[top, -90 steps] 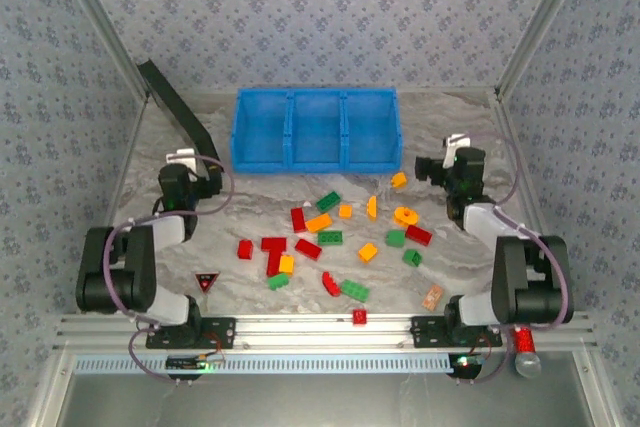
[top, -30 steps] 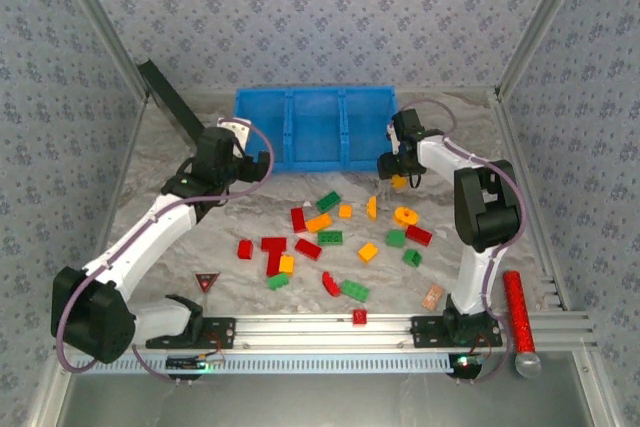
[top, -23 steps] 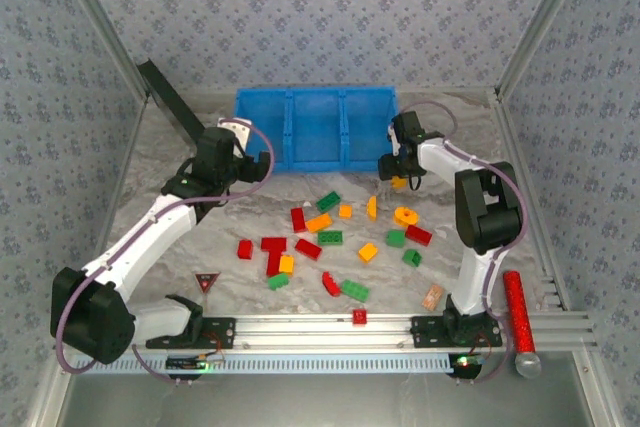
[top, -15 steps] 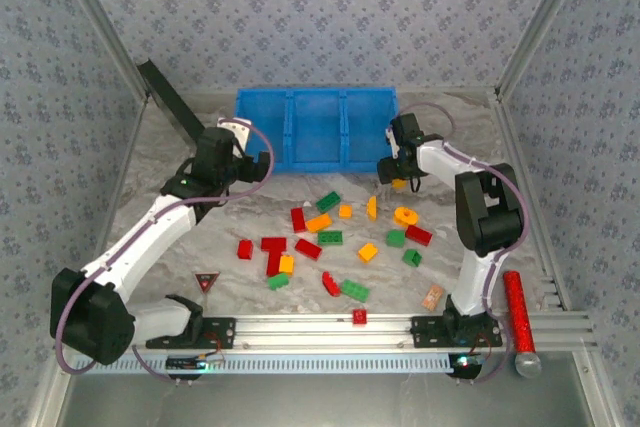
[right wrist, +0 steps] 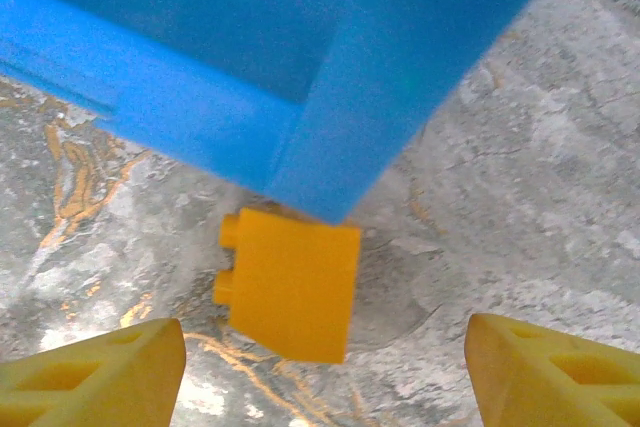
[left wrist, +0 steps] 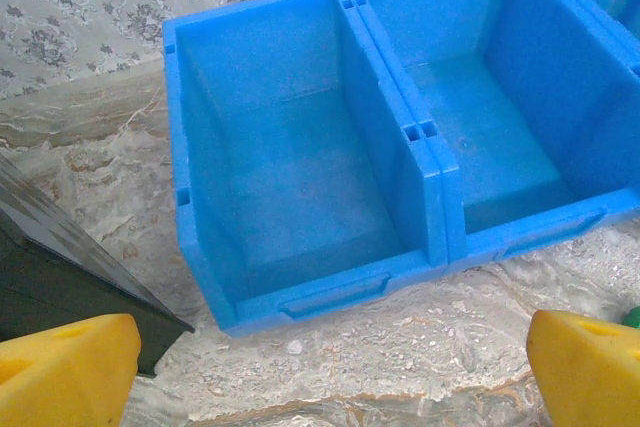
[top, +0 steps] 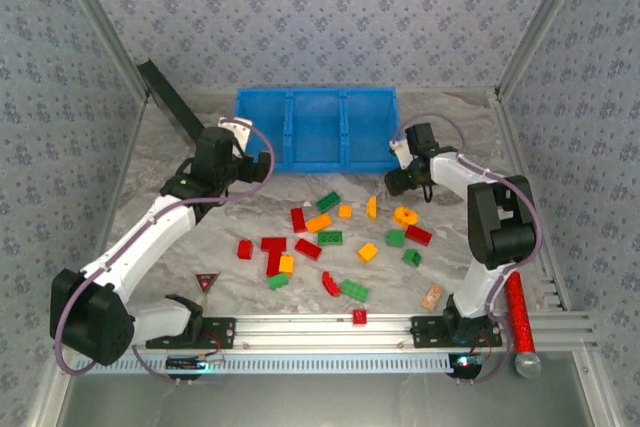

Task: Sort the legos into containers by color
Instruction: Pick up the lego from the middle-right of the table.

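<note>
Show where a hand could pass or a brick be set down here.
Bare: the table between the left arm and the legos; the far right corner past the tray. Tray compartments empty. Crowded: the middle, up to the right gripper.

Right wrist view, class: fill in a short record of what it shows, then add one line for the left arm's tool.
brick: one orange brick, lying on the table
tray: blue tray, its corner just above the brick; contact unclear
right tool: open, fingers wide on either side of the brick, not gripping
left tool: open, nothing between its fingers, facing two empty compartments
</note>
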Controlling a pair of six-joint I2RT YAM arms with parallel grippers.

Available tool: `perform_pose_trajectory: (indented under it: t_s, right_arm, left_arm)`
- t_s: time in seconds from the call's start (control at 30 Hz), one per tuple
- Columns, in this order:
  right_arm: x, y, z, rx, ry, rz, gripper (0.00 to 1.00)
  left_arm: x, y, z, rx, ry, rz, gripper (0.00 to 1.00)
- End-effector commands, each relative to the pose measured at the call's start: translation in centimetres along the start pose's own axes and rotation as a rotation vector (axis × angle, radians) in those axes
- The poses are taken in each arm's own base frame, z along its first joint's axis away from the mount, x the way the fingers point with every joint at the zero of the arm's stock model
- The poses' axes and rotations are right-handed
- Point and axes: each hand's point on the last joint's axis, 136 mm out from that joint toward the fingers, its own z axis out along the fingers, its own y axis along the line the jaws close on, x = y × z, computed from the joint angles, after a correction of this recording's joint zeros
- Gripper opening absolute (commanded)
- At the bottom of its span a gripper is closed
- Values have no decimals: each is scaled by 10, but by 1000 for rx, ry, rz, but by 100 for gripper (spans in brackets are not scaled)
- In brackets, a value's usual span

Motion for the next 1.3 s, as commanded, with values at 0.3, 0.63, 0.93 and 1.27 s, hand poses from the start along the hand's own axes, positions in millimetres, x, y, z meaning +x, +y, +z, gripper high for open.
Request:
perform_pose_trajectory:
  t_s: [0.3,0.63,0.93,1.27]
  right_arm:
    - [-5,8,24,-48,16,-122,71]
    - [12,14,26,-33,46,-130,66]
    - [18,11,24,-5,28,-117,67]
    - [20,10,17,10,-10,-108,61]
  left_arm:
    - [-4,-7,8,18,-11,54,99]
    - [-4,-8,7,25,-13,64,99]
    - [-4,-6,3,22,-19,70,99]
    - [-7,-5,-2,18,-38,74,99]
